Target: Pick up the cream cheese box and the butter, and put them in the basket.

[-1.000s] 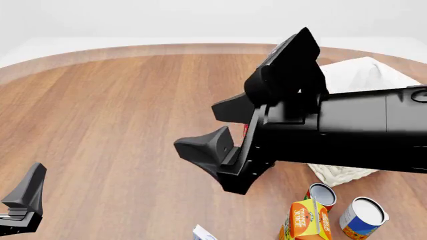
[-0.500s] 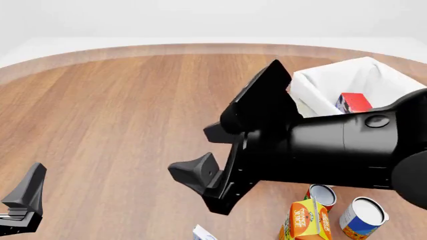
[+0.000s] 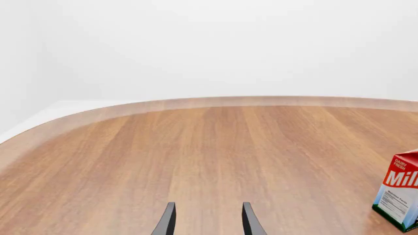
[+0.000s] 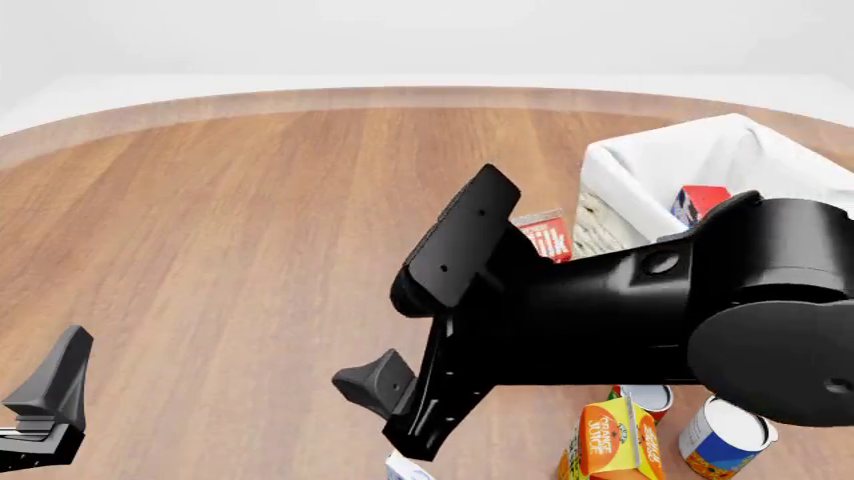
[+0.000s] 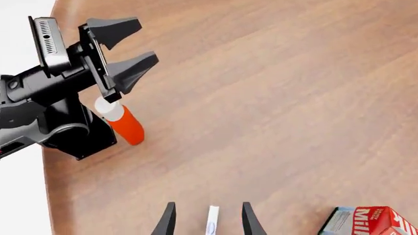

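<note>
- Right gripper (image 4: pixel 374 340): jaws spread wide and empty. In its wrist view the cream cheese box (image 5: pixel 212 221) stands on edge in the gap between the two fingertips. Neither finger touches it.
- In the front view the box shows only as a white-blue corner at the bottom edge, at 6 o'clock from the right gripper.
- Left gripper (image 3: pixel 207 223): jaws released, nothing but bare table (image 3: pixel 196 156) between them. It sits at 9 o'clock from the right gripper, well apart, by the front view's left edge.
- A red bottle (image 5: pixel 123 123) with a white cap is near the left gripper, seen only in the right wrist view.
- Milk carton (image 4: pixel 545 236): on the table at about 1 o'clock from the right gripper, just beside the basket's left wall.
- Basket (image 4: pixel 641 165): at about 2 o'clock, partly hidden by the right arm.
- Butter (image 4: pixel 705 204): already inside the basket, one end showing above the arm.
- Juice carton (image 4: pixel 611 440) and two cans (image 4: pixel 725 435): at 4 o'clock, close together.
</note>
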